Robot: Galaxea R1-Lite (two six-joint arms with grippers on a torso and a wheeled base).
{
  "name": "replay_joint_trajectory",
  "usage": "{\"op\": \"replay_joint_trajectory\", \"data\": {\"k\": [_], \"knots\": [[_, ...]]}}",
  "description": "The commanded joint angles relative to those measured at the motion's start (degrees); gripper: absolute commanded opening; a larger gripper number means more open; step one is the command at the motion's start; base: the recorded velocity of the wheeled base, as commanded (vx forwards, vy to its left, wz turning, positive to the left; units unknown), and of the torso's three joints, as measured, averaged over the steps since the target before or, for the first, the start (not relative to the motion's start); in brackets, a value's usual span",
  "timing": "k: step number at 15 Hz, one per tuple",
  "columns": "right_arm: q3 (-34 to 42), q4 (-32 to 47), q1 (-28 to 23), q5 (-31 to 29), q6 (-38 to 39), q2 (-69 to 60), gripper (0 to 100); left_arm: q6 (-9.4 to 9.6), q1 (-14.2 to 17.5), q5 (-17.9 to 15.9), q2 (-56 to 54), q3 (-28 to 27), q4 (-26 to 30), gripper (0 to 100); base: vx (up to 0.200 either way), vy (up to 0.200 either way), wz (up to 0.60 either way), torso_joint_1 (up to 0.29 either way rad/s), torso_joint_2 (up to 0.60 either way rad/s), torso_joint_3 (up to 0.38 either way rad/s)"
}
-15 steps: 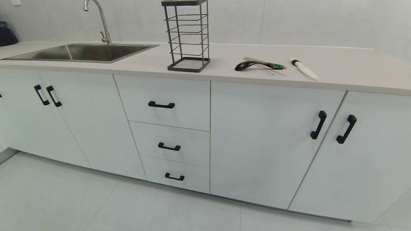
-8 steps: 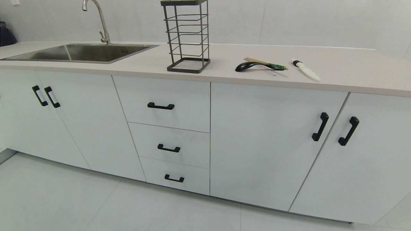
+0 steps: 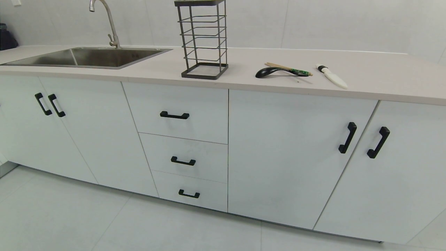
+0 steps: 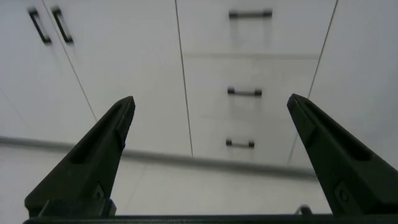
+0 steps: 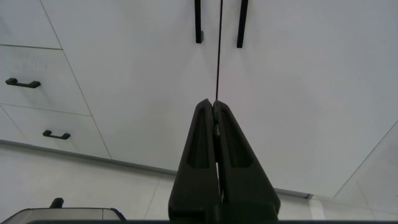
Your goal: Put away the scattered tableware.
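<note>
While both arms are held above the table top facing the cabinet fronts, nothing on the table [image 3: 376,75] is gripped yet.

- Sink [image 3: 87,56] is at the table's left end. The wire rack [image 3: 204,38] stands upright mid-table, near the front edge.
- Left hand [image 4: 211,101]: spread wide, empty, facing the drawers [image 4: 249,74].
- Right hand [image 5: 215,104]: pressed together, empty, facing the double doors [image 5: 298,93].
- All the tableware lies right of the rack. The white knife [image 3: 331,76] is flat and farthest right. The black spoon [image 3: 271,71] is between the rack and the knife. The chopsticks [image 3: 277,65] are just behind the spoon, against its handle; I can't tell if they're touching or crossing.

Risks, my read:
- The right hand needs to spread before it comes down, or it just shoves the piece along the table.
- Spoon and chopsticks are bunched, so grabbing one likely drags or rolls the other. The chopsticks are thin and lie flat, so they're easy to miss or scatter.
- The knife lies flat with little to grab, so a pinch may slip.
- The rack is light and tall, and a bump on insertion could tip it off the near edge.
- Arms start above the table top, so they could clip the edge coming down.
</note>
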Motion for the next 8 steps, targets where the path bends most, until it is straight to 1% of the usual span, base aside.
{"op": "replay_joint_trajectory", "data": {"k": [1,2,3,5,6,8], "knots": [[0.0,0.0,0.0,0.0,0.0,0.1,0,0.11,-0.8,-0.9,7.3,-9.5,-1.5,100,0.000,0.000,0.00,0.000,0.00,0.000],[0.0,0.0,0.0,0.0,0.0,0.1,0,0.11,-3.4,-3.2,10.4,-9.5,-1.4,100,0.000,0.000,0.00,0.000,0.00,0.000],[0.0,0.0,0.0,0.0,0.0,0.1,0,0.73,-3.9,-3.6,12.9,-9.6,-1.7,100,0.000,0.000,0.00,0.000,0.00,0.000],[0.0,0.0,0.0,0.0,0.0,0.1,0,3.63,-4.0,-6.5,16.9,-10.2,-1.8,100,0.000,0.000,0.00,0.000,0.00,0.000],[0.0,0.0,0.0,0.1,0.0,0.1,0,6.97,-3.8,-10.7,19.8,-11.0,-1.7,100,0.000,0.000,0.00,0.000,0.00,0.000],[0.0,0.0,0.0,0.0,0.0,0.0,0,11.89,-4.0,-15.0,24.8,-12.4,-1.7,100,0.000,0.000,0.00,0.000,0.00,0.000]]}}
